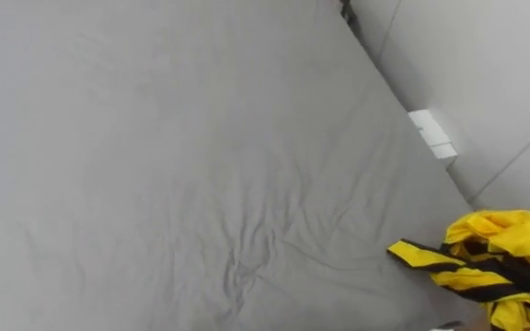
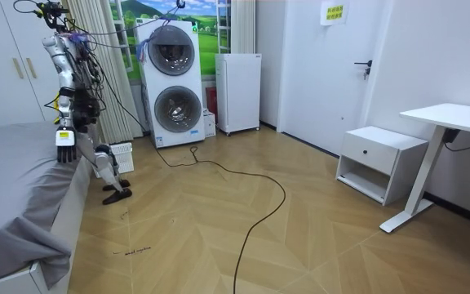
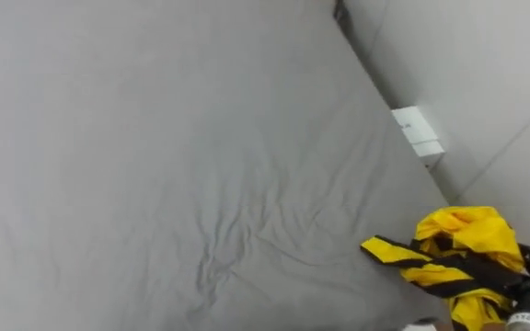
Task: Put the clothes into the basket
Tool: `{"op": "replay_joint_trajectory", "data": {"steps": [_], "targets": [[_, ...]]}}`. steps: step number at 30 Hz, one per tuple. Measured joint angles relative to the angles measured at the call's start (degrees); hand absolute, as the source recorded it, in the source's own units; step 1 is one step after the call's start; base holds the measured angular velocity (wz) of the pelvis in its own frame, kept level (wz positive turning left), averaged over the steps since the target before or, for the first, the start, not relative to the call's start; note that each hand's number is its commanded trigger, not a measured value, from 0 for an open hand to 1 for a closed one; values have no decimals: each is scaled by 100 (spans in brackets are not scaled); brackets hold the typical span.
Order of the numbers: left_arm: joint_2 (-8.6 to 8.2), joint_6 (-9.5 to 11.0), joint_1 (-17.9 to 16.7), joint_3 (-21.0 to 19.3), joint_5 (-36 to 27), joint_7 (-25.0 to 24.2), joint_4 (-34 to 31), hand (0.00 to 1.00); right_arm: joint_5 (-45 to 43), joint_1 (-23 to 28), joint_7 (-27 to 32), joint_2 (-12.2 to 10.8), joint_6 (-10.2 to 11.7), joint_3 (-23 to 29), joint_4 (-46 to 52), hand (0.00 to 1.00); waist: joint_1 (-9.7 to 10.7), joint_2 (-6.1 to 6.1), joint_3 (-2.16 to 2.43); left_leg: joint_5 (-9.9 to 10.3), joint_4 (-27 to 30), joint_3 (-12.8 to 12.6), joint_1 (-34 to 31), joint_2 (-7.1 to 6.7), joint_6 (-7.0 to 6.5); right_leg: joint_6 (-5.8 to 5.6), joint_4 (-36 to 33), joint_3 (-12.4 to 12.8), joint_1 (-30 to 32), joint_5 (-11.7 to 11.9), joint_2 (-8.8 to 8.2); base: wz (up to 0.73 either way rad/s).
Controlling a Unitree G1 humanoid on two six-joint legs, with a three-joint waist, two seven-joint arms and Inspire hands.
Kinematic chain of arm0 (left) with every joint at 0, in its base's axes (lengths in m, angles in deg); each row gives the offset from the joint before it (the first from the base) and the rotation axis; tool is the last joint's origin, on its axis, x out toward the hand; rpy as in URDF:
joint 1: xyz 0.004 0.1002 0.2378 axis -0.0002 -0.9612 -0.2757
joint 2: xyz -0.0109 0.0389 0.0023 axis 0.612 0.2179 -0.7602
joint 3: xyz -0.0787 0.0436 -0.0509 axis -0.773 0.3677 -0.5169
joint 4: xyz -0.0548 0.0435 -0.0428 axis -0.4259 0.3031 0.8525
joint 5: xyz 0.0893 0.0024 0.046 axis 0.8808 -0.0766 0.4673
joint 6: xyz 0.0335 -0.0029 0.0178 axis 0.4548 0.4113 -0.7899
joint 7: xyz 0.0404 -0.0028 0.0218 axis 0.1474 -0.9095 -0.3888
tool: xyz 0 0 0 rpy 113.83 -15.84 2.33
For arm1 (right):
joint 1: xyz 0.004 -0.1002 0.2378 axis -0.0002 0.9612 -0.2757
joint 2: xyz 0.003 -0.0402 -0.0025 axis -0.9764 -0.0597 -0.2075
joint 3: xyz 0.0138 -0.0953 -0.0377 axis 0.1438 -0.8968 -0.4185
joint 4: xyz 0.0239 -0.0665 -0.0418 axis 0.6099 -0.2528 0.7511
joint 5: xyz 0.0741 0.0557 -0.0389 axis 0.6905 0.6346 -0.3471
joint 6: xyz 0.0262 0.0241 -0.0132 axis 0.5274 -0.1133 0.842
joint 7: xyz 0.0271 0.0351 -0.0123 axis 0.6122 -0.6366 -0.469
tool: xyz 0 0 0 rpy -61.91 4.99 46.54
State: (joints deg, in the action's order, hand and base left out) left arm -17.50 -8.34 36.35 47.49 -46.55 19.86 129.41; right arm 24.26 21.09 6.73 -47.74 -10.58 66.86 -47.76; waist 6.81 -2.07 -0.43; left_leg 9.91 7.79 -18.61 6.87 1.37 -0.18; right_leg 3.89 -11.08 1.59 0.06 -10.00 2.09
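The yellow-and-black garment (image 3: 458, 248) lies bunched at the right edge of the bed (image 1: 173, 165), over the right hand (image 3: 523, 319), whose fingers grip the cloth. The left hand (image 2: 65, 145) hangs straight-fingered at the bed's side. Best to gather the whole bundle, trailing strap included, before lifting.

Plain grey sheet (image 1: 173, 165) in front of me, no print on it. Down to my right there's a bright yellow garment (image 1: 504, 234), black stripes running through it. White wall (image 1: 486, 64), small white box (image 1: 432, 134) on it. Across the room: light brown wood floor (image 2: 300, 237) in herringbone, white washer (image 2: 172, 82), white desk (image 2: 455, 114).
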Motion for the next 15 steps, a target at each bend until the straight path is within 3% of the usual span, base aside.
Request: {"op": "replay_joint_trajectory", "data": {"steps": [3, 6, 10, 12, 15], "targets": [[1, -115, -70, -109, 216, 46, 0, 0, -29, 75, -8, -20, -1, 124, 109, 100, 167, -12, -15, 2, -1, -62, -1, 7, 4, 19, -33, 142, 53, 10, 55, -21], [1, -362, -91, -177, 586, 61, -7, 0, -53, 86, -14, -109, -2, 447, 78, 100, 397, 46, -53, 23, 0, -199, -4, 26, 37, 27, -66, 293, 112, 15, 119, -16], [5, -522, -127, -232, 625, 68, 1, 0, -6, 96, -14, -126, -1, 687, -297, 100, 483, 88, -71, 25, 1, -329, -14, 86, 40, 47, -72, 524, 199, 80, 205, -32], [7, -613, -128, -219, 623, 65, 1, 0, 9, 117, -14, -131, -6, 717, -520, 100, 568, 155, -122, 42, 1, -330, -42, 103, 67, 54, -63, 623, 252, 129, 253, -25], [7, -646, -126, -214, 627, -13, -1, 0, -8, 118, -89, -162, -5, 726, -700, 100, 693, 280, -107, 49, 5, -354, -217, 125, 76, 41, -75, 675, 455, 193, 283, -13]]}}
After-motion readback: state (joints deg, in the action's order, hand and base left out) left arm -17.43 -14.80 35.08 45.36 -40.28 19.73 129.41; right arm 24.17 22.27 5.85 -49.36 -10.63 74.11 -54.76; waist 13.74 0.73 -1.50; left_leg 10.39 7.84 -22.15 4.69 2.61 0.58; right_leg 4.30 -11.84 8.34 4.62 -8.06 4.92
